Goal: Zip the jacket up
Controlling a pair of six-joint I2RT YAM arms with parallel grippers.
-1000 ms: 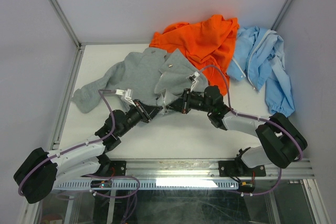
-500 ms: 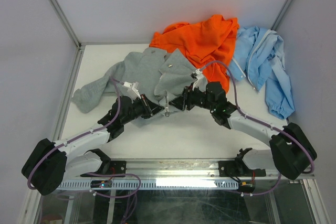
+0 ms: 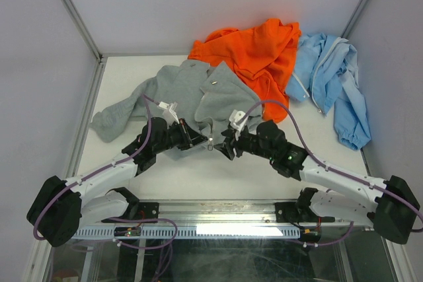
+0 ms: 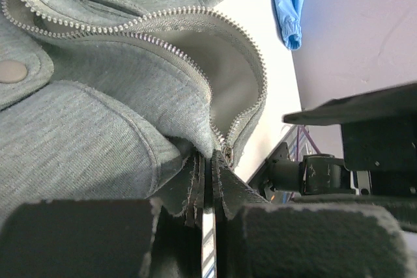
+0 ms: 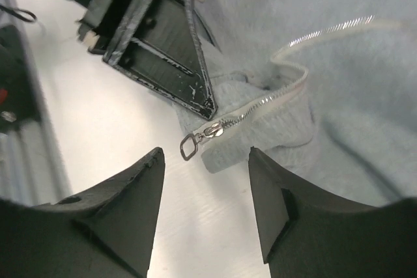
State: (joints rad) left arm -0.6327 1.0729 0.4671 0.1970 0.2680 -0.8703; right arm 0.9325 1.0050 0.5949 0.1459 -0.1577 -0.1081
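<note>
Lying spread on the white table (image 3: 218, 176), the grey jacket (image 3: 192, 94) is touching an orange garment (image 3: 254, 51) behind it. The left gripper (image 4: 207, 187) is pinching its bottom hem tight beside the zipper. The right gripper (image 5: 205, 161) is hovering with jaws parted, holding nothing, facing the zipper pull (image 5: 191, 146).

We see a bright orange garment (image 3: 254, 51) bunched at the back of the white worktop (image 3: 218, 176), well beyond the right gripper (image 3: 225, 144) and slightly to its right. Further right again lies a crumpled light blue jacket (image 3: 330, 77). It touches the orange one, and one of its sleeves trails toward the near side along the right wall. In the left wrist view we catch a corner of that blue cloth at the top. Bare worktop lies just below the gripper.
</note>
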